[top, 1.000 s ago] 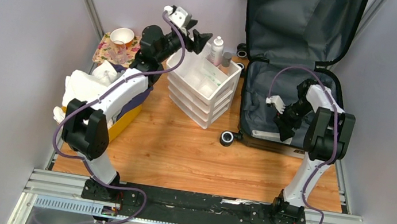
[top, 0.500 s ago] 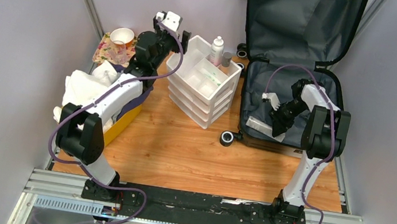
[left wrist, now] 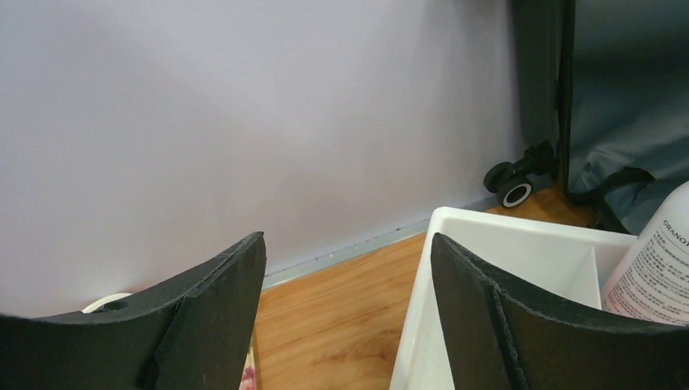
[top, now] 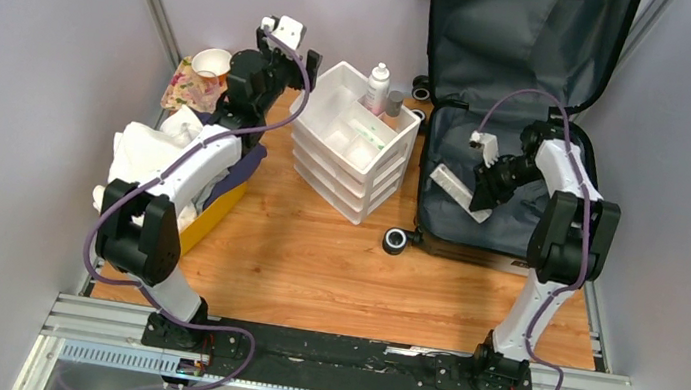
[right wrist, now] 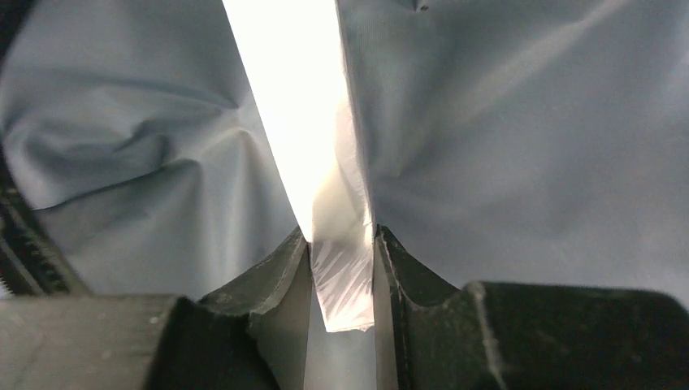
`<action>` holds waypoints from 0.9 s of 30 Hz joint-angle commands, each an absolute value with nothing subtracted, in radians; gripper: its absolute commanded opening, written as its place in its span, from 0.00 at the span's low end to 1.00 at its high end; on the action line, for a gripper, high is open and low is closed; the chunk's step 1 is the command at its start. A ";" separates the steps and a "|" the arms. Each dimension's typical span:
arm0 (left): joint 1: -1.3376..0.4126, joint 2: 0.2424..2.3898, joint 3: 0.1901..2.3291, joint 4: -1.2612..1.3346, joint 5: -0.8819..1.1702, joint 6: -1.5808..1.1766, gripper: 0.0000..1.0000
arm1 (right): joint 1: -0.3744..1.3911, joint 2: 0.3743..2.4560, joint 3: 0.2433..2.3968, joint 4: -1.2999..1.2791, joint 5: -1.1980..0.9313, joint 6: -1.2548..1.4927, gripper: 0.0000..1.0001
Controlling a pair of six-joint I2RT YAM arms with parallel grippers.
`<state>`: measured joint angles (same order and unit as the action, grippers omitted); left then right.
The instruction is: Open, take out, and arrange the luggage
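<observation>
We see the right claw (right wrist: 341,244) closed tight on a white strip (right wrist: 301,97), probably a wrapped packet; the open luggage (right wrist: 520,122) lies directly beneath it, grey lining all around. The left claw (left wrist: 345,268) stands wide apart, gripping nothing; the white organizer (left wrist: 528,223) sits just below and ahead of it.

The luggage (top: 524,37) lid runs off the top edge; the bottle (left wrist: 654,260) is cut off at right; the packet (right wrist: 325,203) glares featureless white.
</observation>
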<state>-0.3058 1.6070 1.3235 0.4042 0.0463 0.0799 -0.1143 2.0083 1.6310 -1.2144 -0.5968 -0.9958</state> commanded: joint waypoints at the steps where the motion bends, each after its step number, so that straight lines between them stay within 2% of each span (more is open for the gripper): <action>1: -0.298 1.585 1.379 0.396 0.104 0.052 0.82 | -0.138 1.882 1.667 -1.221 -0.704 -0.914 0.00; 5: -0.281 1.583 1.423 0.345 0.124 -0.021 0.81 | -0.153 1.809 1.652 -1.164 -0.751 -0.827 0.00; 10: -0.264 1.571 1.456 0.313 0.279 -0.113 0.80 | -0.160 1.746 1.710 -1.036 -0.860 -0.596 0.00; 16: -0.252 1.549 1.494 0.313 0.521 -0.172 0.79 | -0.158 1.620 1.686 -0.781 -0.956 -0.330 0.00; 21: -0.252 1.543 1.516 0.356 0.798 -0.219 0.75 | -0.150 1.465 1.569 -0.392 -1.038 -0.073 0.00; 27: -0.327 1.549 1.512 0.422 0.911 -0.248 0.73 | -0.054 1.384 1.536 -0.261 -1.065 -0.008 0.00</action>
<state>-0.2813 1.5829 1.4765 0.3424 0.7528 -0.2035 -0.1181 1.4406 1.5505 -0.4606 -0.9928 -0.1154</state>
